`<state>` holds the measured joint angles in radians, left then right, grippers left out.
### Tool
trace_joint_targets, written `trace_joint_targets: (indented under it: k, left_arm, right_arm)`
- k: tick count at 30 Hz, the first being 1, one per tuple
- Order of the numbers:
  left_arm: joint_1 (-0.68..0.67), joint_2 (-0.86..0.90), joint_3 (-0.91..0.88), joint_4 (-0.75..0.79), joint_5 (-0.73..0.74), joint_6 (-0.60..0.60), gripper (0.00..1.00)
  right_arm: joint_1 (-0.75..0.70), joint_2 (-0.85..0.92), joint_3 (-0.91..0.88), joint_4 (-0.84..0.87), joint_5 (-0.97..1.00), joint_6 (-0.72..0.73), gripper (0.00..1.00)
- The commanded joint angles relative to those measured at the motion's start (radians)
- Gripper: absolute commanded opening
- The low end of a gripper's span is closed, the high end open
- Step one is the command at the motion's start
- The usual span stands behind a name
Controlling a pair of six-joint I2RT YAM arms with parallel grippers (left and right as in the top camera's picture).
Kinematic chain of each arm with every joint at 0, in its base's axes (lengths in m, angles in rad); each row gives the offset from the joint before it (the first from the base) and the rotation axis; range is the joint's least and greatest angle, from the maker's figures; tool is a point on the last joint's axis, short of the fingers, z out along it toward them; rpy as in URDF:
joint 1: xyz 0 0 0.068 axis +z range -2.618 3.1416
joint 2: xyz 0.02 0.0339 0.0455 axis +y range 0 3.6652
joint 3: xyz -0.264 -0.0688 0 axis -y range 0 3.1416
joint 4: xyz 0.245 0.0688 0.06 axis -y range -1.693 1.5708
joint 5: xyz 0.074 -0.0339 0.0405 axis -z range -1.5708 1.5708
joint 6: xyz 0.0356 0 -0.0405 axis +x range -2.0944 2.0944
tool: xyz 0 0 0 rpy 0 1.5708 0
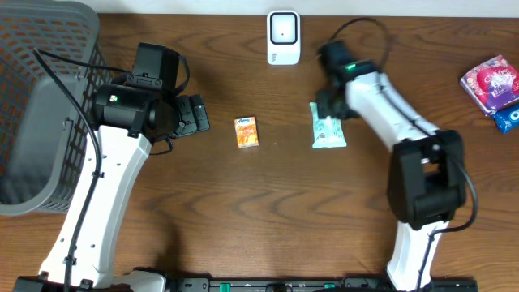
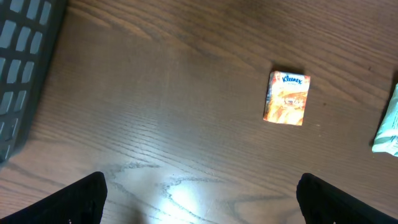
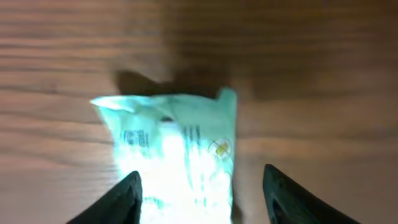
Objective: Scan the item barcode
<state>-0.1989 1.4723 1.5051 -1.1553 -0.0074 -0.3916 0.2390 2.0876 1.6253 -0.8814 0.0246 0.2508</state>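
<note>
The jaws of the right gripper (image 3: 202, 174) are seen standing apart and nothing is clasped between them. They are held low over one end of a pale green packet (image 3: 180, 137), which lies flat on the table (image 1: 243, 211). In the wrist view one finger (image 3: 127, 196) overlaps the packet's edge, though contact cannot be told, and the other is set clear of it over bare wood. The packet is found right of the table's centre, a little in from the far edge. A white scanner (image 1: 283, 36) is stood against that far edge, near the packet but apart from it. The left gripper (image 2: 202, 180) is held fully spread over bare wood, with nothing between its fingers. An orange Kleenex pack (image 1: 246, 131) is laid about mid-table, between the two grippers. A grey basket (image 1: 24, 162) is placed at the far left corner, and a pink pack (image 1: 491, 81) and a blue pack (image 1: 508, 120) are seen at the right edge.
</note>
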Motion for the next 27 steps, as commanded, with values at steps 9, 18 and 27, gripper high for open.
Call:
trace_joint_targets:
  k: [9, 18, 27]
  left_arm:
    - [0.004, -0.002, 0.008, -0.004, -0.02, 0.006, 0.98]
    - [0.004, -0.002, 0.008, -0.004, -0.02, 0.006, 0.98]
    - [0.004, -0.002, 0.008, -0.004, -0.02, 0.006, 0.98]
  right_arm:
    - [-0.22, 0.008, -0.15, 0.095, -0.637, -0.222, 0.58]
    - [-0.219, 0.008, -0.34, 0.325, -0.62, -0.151, 0.25]
    - [-0.195, -0.052, -0.179, 0.159, -0.365, -0.1, 0.01]
